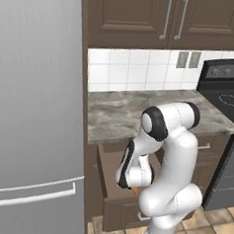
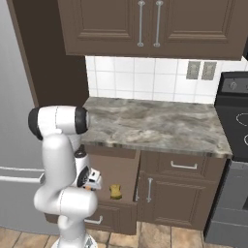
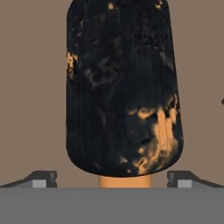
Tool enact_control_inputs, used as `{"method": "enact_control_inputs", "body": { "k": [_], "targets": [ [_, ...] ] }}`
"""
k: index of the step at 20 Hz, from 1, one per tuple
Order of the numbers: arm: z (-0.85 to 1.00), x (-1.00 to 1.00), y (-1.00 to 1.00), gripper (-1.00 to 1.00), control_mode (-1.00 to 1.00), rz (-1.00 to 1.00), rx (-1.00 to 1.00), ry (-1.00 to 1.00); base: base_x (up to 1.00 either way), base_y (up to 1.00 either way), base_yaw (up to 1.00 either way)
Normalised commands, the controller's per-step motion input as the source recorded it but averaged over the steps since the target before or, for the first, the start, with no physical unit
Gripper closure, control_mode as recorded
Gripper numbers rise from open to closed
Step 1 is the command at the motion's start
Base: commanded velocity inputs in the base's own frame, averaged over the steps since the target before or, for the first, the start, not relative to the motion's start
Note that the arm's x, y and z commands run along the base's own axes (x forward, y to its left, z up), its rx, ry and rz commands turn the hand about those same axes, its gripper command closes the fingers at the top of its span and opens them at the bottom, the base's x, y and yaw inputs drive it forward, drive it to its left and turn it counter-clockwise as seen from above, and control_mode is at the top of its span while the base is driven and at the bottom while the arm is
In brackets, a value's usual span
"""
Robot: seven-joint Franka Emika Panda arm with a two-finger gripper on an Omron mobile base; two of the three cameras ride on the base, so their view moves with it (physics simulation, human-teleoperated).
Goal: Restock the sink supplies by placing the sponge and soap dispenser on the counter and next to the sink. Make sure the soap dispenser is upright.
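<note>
The soap dispenser, a black bottle mottled with orange, lies on the brown floor of an open drawer, its orange pump end toward the hand. My gripper hangs open just above it, one fingertip on each side of the pump end, neither touching it. From the base the hand is seen reaching down into the drawer. The yellow-tan sponge sits in the same drawer, to the right of the hand. Above the drawer runs the marbled counter. The sink is out of view.
A tall grey fridge stands directly left of the drawer. A black stove borders the counter on the right. Dark wall cabinets hang above, and the arm's elbow rises in front of the counter edge.
</note>
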Motion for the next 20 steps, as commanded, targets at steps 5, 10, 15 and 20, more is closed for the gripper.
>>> {"method": "enact_control_inputs", "body": {
  "k": [5, 10, 15, 20],
  "targets": [
    [-0.22, -0.02, 0.00, -1.00, -1.00, 0.00, 0.00, 0.00, 0.00, 0.00, 0.00],
    [-0.19, -0.05, 0.00, -1.00, -1.00, 0.00, 0.00, 0.00, 0.00, 0.00, 0.00],
    [-0.08, -0.12, -0.02, 1.00, -1.00, 0.00, 0.00, -0.02, 0.00, 0.00, 0.00],
    [-0.02, -0.01, 0.00, 1.00, -1.00, 0.00, 0.00, -0.05, 0.00, 0.00, 0.00]
  ]
}}
